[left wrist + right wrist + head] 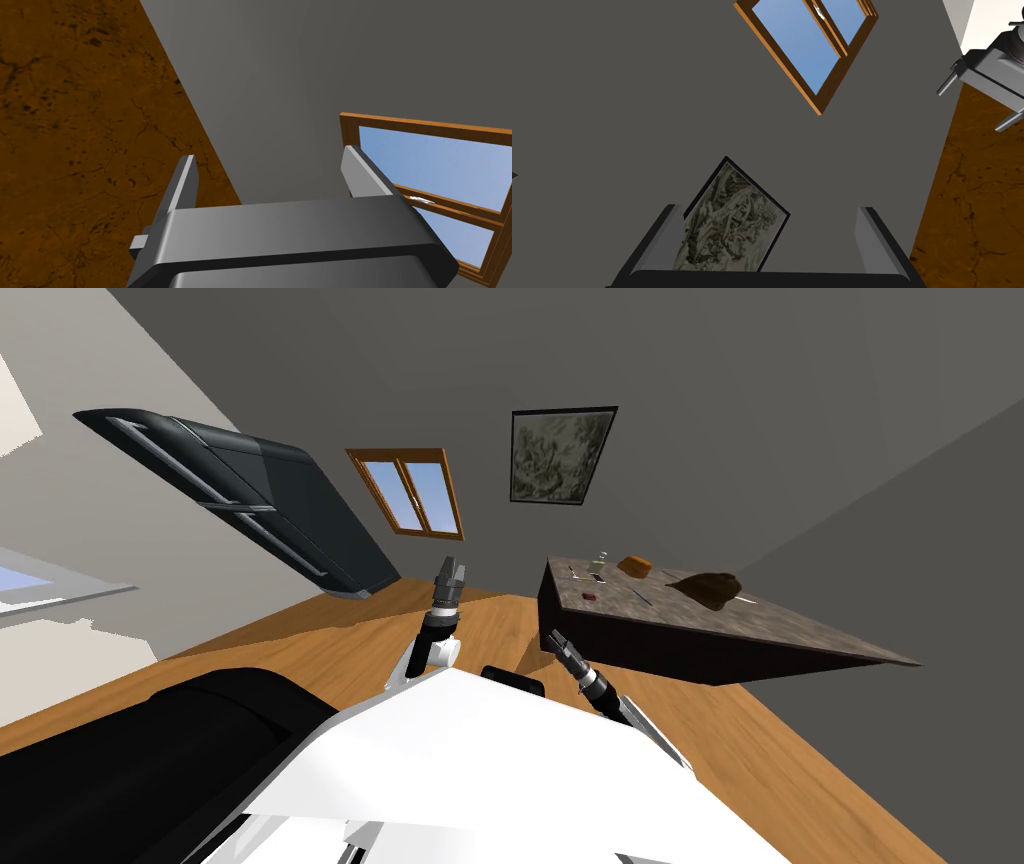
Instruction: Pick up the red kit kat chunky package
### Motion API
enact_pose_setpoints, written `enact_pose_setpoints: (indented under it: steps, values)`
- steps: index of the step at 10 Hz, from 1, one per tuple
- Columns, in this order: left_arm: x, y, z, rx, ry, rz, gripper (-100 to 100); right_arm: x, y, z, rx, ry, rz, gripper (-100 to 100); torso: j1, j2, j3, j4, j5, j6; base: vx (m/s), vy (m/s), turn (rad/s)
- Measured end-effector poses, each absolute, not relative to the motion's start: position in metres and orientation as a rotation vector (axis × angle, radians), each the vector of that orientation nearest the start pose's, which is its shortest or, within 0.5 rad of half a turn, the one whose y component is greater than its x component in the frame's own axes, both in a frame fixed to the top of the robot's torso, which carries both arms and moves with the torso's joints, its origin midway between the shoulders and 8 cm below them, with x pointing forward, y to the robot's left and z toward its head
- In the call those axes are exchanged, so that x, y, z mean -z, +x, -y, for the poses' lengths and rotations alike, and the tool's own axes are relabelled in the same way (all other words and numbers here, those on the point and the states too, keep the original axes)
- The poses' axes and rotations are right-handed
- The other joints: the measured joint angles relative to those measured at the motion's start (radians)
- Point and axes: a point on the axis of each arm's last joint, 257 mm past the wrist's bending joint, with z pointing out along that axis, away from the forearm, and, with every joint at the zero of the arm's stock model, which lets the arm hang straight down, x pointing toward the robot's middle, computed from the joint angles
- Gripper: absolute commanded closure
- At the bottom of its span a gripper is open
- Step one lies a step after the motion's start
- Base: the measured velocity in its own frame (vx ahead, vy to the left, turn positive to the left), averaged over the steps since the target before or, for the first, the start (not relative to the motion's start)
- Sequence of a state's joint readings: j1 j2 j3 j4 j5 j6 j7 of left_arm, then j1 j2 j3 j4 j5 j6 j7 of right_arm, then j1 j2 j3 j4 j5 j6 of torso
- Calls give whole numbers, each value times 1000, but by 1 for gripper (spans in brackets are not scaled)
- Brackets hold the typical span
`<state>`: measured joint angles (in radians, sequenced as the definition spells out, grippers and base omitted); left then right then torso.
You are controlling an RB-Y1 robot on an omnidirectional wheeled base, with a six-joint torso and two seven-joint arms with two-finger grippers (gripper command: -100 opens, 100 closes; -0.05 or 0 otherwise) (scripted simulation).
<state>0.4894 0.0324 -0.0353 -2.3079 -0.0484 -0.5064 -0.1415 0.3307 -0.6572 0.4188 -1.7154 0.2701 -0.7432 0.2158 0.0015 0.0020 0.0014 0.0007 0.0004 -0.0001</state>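
right gripper [552, 637] spread; package [590, 596] axis unreadable

wooden floor [330, 638] open up to table [790, 628]; on top, orange block [635, 565], brown lump [706, 588] stand near red package [589, 596], not touching.

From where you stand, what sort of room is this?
Likely a kitchen: a dark two-door fridge against the wall, a stone-topped counter holding small items, and a wood-framed window.
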Motion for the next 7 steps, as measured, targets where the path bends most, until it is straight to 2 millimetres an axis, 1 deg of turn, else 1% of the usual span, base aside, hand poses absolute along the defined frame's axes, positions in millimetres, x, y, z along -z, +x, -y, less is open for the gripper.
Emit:
enact_pose_setpoints:
  steps: [1, 2, 3, 4, 5, 6, 7]
  values:
    - [-40, 340, -256, 1190, -519, -666, 0, 244, 319, 133, -1209, -139, -1569, -100, 0, 0, 0, 0, 0, 1, -9, 19, -16]
    - [-40, 340, -256, 1190, -519, -666, 0, 252, 318, 135, -1202, -144, -1584, -100, -1, -1, -1, 0, 0, 1, -15, 39, 167]
    - [-40, 340, -255, 1190, -519, -666, 0, 267, 310, 138, -1194, -188, -1619, -100, -1, -1, -1, 0, 0, 0, -15, 30, 116]
    - [-40, 340, -256, 1190, -519, -666, 0, 281, 305, 140, -1183, -213, -1648, -100, -1, -1, -1, 0, 0, 0, -9, 42, 210]
    - [-40, 340, -255, 1190, -519, -666, 0, 293, 298, 141, -1168, -267, -1690, -100, 0, -2, -1, 0, 0, 0, 1, 31, 84]
    - [-40, 340, -256, 1190, -519, -666, 0, 307, 292, 147, -1154, -290, -1721, -100, -1, -2, -1, 0, 0, 1, 5, 11, -29]
    - [-40, 340, -256, 1190, -519, -666, 0, 317, 287, 151, -1143, -295, -1743, -100, -2, -2, -1, 0, 0, 1, 9, 29, 180]
